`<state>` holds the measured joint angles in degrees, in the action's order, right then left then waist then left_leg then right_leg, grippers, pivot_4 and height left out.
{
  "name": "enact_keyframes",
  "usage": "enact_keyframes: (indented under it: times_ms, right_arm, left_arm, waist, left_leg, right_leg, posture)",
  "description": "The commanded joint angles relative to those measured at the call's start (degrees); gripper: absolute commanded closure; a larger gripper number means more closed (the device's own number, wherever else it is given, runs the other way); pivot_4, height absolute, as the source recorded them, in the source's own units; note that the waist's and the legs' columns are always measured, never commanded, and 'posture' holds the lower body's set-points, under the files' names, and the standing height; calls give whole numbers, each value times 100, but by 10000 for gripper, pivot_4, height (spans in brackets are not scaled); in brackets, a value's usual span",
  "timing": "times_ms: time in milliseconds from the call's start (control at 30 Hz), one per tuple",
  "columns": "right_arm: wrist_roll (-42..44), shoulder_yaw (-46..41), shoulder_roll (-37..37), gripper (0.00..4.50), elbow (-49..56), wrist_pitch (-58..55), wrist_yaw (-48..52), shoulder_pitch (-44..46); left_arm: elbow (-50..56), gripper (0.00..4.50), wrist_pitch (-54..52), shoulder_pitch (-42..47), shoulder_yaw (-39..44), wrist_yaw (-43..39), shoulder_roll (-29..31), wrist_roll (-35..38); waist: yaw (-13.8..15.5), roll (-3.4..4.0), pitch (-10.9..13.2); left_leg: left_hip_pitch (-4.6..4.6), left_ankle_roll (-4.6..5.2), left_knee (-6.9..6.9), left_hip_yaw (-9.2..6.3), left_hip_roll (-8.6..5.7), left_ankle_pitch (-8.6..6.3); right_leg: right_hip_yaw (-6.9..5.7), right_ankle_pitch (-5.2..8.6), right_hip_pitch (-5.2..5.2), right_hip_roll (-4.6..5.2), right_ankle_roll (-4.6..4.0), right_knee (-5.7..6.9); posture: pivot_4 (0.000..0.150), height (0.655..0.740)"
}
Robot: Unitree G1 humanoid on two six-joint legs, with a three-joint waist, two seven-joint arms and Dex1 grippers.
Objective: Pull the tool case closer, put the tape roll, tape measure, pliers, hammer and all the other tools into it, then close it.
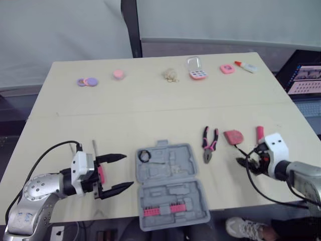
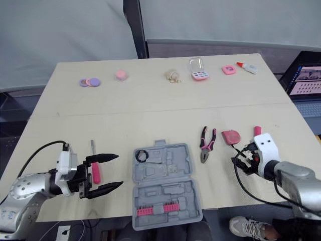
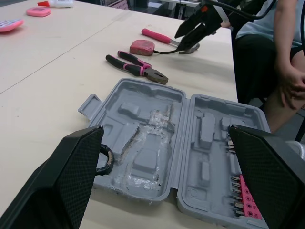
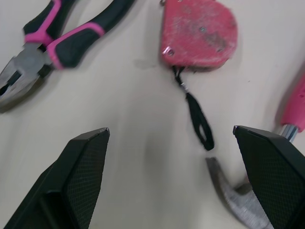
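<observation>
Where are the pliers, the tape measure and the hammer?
pliers [image 1: 208,149], left eye view, on the joint.
tape measure [image 4: 200,31], right wrist view, on its red body.
hammer [image 3: 156,36], left wrist view, on the pink handle.

Hammer head hidden behind right hand; screwdriver partly behind left hand.

My grey tool case, pink bit strip inside it, my pink-and-black pliers beside the case, red tape measure with black strap, pink-handled hammer, black cross-hatched fingers on my left gripper
</observation>
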<state>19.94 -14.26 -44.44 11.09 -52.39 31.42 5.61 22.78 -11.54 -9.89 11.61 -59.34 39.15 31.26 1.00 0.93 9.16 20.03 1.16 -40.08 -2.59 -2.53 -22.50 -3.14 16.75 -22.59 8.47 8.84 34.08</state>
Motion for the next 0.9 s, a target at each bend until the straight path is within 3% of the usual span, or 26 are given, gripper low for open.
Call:
enact_keyframes:
  times_ms: [33, 900]
  right_arm:
    - [-169, 140, 12, 1000, -349, 192, -34, 237]
    - [-375, 908, 502, 1000, -1982, 538, 61, 1526]
  left_arm:
    - [355, 0, -27, -56, -1, 127, 5, 27]
    - [500, 0, 392, -781, 114, 357, -56, -96]
  waist:
    - [2, 0, 0]
    - [-113, 5, 3]
  left_leg:
    - [1, 0, 0, 0, 0, 0]
    - [6, -2, 1, -1, 17, 0]
  right_leg:
    - [-2, 0, 0, 0, 0, 0]
    - [-39, -1, -1, 2, 1, -6]
  posture:
    - [1500, 7400]
    - [1500, 7400]
